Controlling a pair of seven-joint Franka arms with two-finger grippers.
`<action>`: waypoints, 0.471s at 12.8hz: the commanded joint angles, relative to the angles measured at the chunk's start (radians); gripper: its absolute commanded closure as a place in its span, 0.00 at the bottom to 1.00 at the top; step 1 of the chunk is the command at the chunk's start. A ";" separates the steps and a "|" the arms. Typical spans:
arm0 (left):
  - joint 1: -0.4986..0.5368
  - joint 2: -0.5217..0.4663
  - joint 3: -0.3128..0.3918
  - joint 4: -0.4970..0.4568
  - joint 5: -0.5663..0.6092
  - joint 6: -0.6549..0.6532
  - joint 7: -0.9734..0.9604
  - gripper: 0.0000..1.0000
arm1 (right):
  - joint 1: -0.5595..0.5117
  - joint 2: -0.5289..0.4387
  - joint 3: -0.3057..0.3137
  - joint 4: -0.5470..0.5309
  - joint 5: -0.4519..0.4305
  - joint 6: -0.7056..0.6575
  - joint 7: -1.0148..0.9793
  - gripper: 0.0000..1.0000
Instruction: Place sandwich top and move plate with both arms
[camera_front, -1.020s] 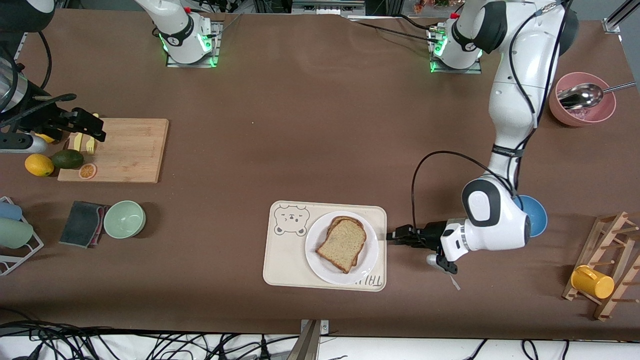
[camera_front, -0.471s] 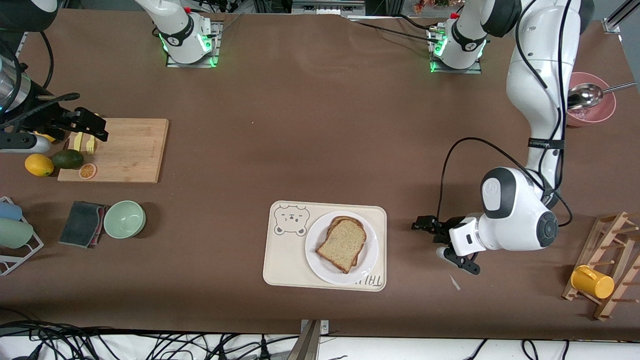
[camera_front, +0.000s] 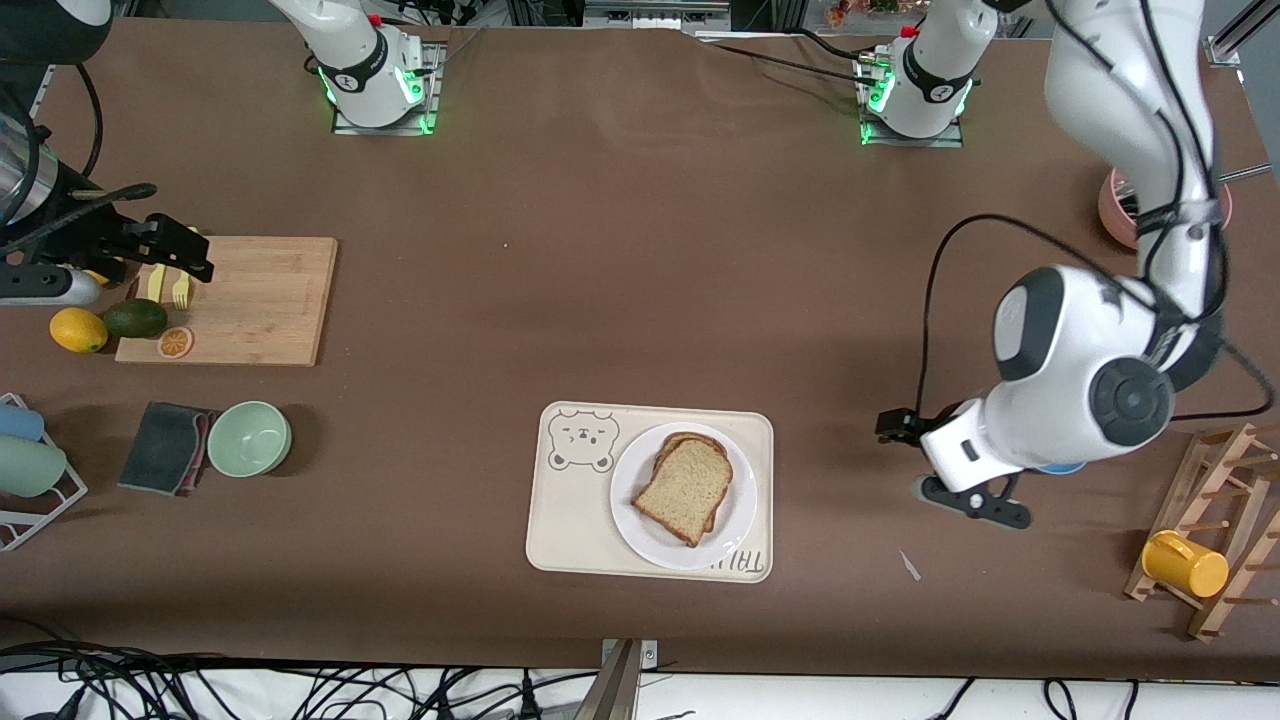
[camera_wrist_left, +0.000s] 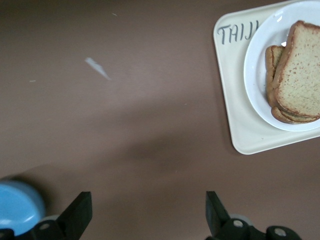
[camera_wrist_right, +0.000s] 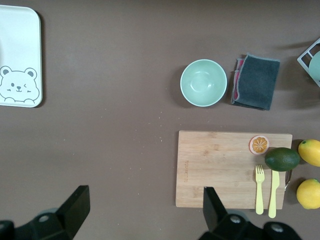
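Note:
The sandwich top, a light-brown bread slice, lies on another slice on the white plate, which sits on the cream bear-print tray. My left gripper is open and empty, up over bare table between the tray and the wooden rack, well apart from the plate. In the left wrist view its gripper stands wide open, with the sandwich top, plate and tray at the frame's edge. My right gripper is open and empty, waiting over the cutting board's end; it shows wide open in the right wrist view.
A cutting board with a fork, orange slice, avocado and lemon lies at the right arm's end. A green bowl and grey cloth sit nearer. A wooden rack, yellow cup, pink bowl and blue bowl are at the left arm's end.
My left gripper has drawn away from the plate's edge toward the left arm's end of the table and risen. The sandwich, the plate and my right arm have not moved.

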 joint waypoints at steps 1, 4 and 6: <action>-0.005 -0.140 0.001 -0.050 0.072 -0.127 -0.129 0.00 | -0.003 0.006 -0.001 0.019 -0.004 -0.014 -0.015 0.00; -0.001 -0.284 -0.009 -0.109 0.077 -0.213 -0.227 0.00 | -0.005 0.006 -0.001 0.019 -0.005 -0.015 -0.018 0.00; 0.062 -0.420 -0.035 -0.241 0.065 -0.206 -0.223 0.00 | -0.005 0.006 -0.001 0.019 -0.005 -0.014 -0.015 0.00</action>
